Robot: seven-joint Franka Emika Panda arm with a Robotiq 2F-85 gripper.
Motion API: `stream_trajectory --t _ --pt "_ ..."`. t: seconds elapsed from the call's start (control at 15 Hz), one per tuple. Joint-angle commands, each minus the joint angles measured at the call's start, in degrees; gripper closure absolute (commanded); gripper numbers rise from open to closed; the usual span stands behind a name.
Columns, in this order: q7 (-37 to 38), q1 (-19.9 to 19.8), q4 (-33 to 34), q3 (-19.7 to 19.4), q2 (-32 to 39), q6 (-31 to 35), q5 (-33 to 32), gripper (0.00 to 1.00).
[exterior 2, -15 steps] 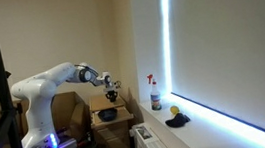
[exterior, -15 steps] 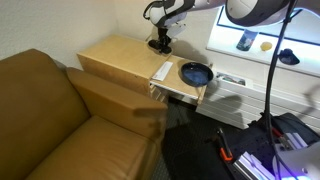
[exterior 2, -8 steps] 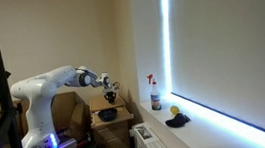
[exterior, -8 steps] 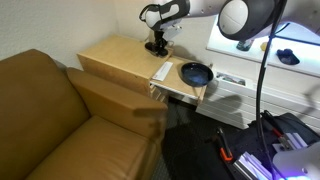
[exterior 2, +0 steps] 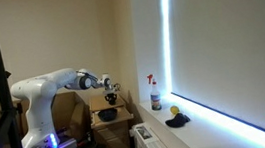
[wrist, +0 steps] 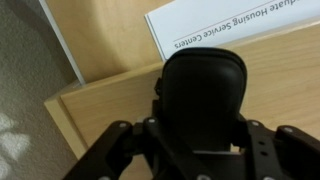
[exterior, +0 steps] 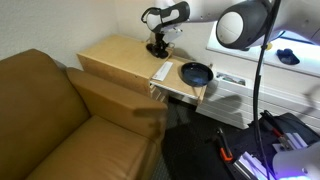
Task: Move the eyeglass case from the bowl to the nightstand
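The black eyeglass case (wrist: 205, 85) sits between my gripper's (wrist: 200, 128) fingers, which are closed on its sides, just above the wooden nightstand (wrist: 110, 100). In an exterior view the gripper (exterior: 158, 40) is low over the back right part of the nightstand (exterior: 115, 60), with the case (exterior: 158, 47) at its tip. The dark blue bowl (exterior: 196, 73) stands to the right of it, apart from the gripper. In both exterior views the bowl looks empty; it also shows below the gripper (exterior 2: 111, 89) as a dark bowl (exterior 2: 107, 115).
A white printed sheet (wrist: 230, 25) lies on the nightstand beside the case, also seen by the bowl (exterior: 162, 72). A brown sofa (exterior: 60, 120) stands against the nightstand. A spray bottle (exterior 2: 155, 94), a yellow object (exterior 2: 175, 110) and a dark cloth (exterior 2: 178, 120) sit on the windowsill.
The arm has shifted a little toward the sofa side and lower over the nightstand's back, with the case still in the gripper. The bowl has not moved.
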Motion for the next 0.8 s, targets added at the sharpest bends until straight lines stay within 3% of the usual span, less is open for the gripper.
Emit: stream_trajectory --t 0.0,0.07,0.4,0.6,0.67,0.73 --pt "0.9 -0.3 3.1 0.4 1.4 -0.4 0.8 0.09" --pt "0.7 -0.6 3.0 1.1 1.0 -0.4 1.4 0.02" --pt "0.7 -2.3 2.9 4.1 -3.0 -0.1 5.4 0.00" --pt "2.0 -3.6 5.6 6.3 -4.1 4.1 8.5 0.00" --pt "1.5 -3.3 13.4 6.5 -0.6 2.2 10.7 0.00" --pt "1.6 -2.2 12.6 4.2 0.0 0.3 9.0 0.00"
